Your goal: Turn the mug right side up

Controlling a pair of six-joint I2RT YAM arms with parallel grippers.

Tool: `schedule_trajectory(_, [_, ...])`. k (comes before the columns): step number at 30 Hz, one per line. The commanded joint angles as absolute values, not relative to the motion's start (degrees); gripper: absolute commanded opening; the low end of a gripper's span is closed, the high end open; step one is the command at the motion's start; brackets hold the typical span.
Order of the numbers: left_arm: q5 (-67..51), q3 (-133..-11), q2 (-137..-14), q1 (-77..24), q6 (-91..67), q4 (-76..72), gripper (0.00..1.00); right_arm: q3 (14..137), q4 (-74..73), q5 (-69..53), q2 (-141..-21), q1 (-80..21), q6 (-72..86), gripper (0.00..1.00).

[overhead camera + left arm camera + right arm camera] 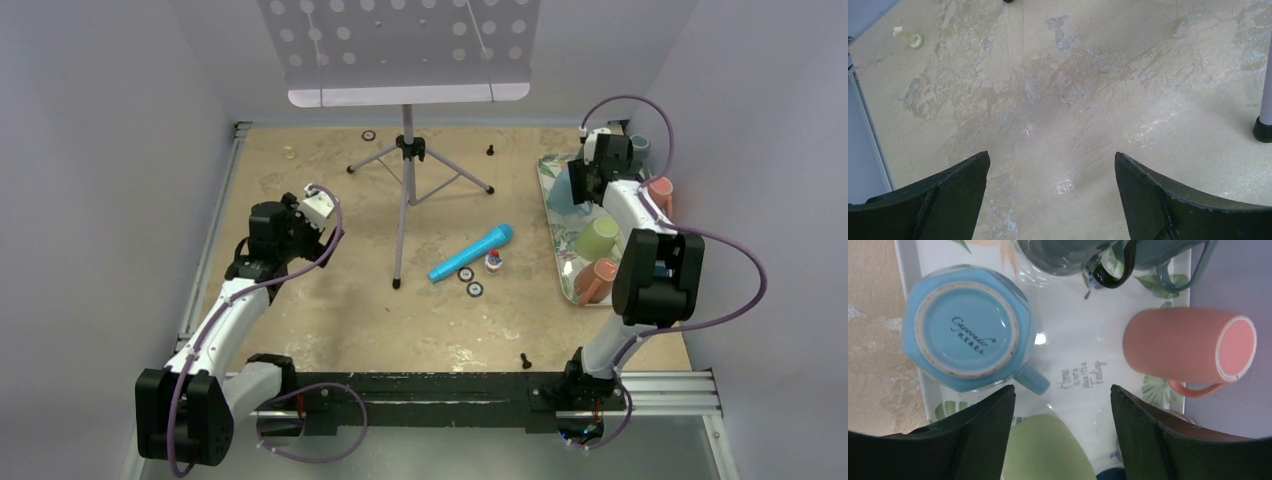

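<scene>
The blue mug (pixel 965 330) stands upside down on the tray (pixel 1078 315) at the right side of the worktop (pixel 1073 90). Its base ring and printed maker's mark face up, and it sits close to the tray rim that borders the bare worktop. In the right wrist view its handle points down and to the right. The right claw (pixel 1062 390) hangs above the tray with its fingers spread wide and nothing between them; the blue mug lies just ahead of its left finger, not touched. A pink mug (pixel 1188 345) stands upside down across the tray from the blue one, well apart from it, pale base turned up. A green mug (pixel 1045 447) shows partly at the bottom of that view between the fingers, and grey mugs (pixel 1068 255) crowd the tray's far end. The left claw (pixel 1052 157) is also spread and empty, hovering over bare worktop on the left side, with a small cream peg (pixel 909 37) far ahead of it and a stand foot (pixel 1263 127) off to its right.
</scene>
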State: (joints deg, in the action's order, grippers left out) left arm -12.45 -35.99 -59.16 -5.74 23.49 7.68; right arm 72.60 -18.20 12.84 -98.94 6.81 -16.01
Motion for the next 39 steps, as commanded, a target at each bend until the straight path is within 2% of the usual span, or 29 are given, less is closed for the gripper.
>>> schedule_trajectory(1, [-11.33, -36.65, -58.89, -5.49, 25.01, 6.70, 0.98, 73.02, -10.00, 9.53, -100.36, 6.76, -21.60, 0.69])
schedule_trajectory(4, [-10.23, -36.61, -58.96, -5.54, 25.46, 6.36, 0.98, 74.68, -10.05, 8.24, -102.79, 6.76, -22.80, 0.56])
schedule_trajectory(6, [-9.73, -36.69, -59.05, -5.54, 25.72, 6.41, 0.98, 75.65, -10.49, 6.82, -104.27, 6.75, -23.19, 0.52])
schedule_trajectory(16, [-8.57, -36.72, -59.58, -5.54, 26.79, 6.66, 0.97, 74.47, -5.84, 5.66, -105.95, 6.73, -25.83, 0.50])
schedule_trajectory(18, [-8.43, -36.73, -59.60, -5.54, 26.97, 6.59, 0.98, 74.40, -4.68, 4.57, -106.12, 6.71, -25.97, 0.43])
schedule_trajectory(23, [-7.72, -36.84, -59.70, -5.54, 27.58, 6.83, 0.97, 75.27, -5.18, 3.24, -108.23, 6.76, -27.05, 0.36])
schedule_trajectory(27, [-7.35, -37.08, -59.90, -5.54, 27.94, 7.27, 0.98, 75.04, -4.90, 1.08, -108.90, 6.76, -27.48, 0.21])
schedule_trajectory(30, [-7.06, -37.18, -59.96, -5.54, 28.23, 7.49, 0.98, 74.69, -4.97, 0.22, -109.02, 6.76, -27.77, 0.00])
schedule_trajectory(37, [-6.48, -37.44, -59.75, -5.54, 28.78, 8.14, 0.97, 75.71, -6.19, -2.13, -108.30, 6.76, -27.38, 0.00])
schedule_trajectory(39, [-6.46, -37.52, -59.66, -5.54, 28.78, 8.09, 0.98, 75.02, -4.65, 0.43, -107.58, 6.76, -26.70, 0.00])
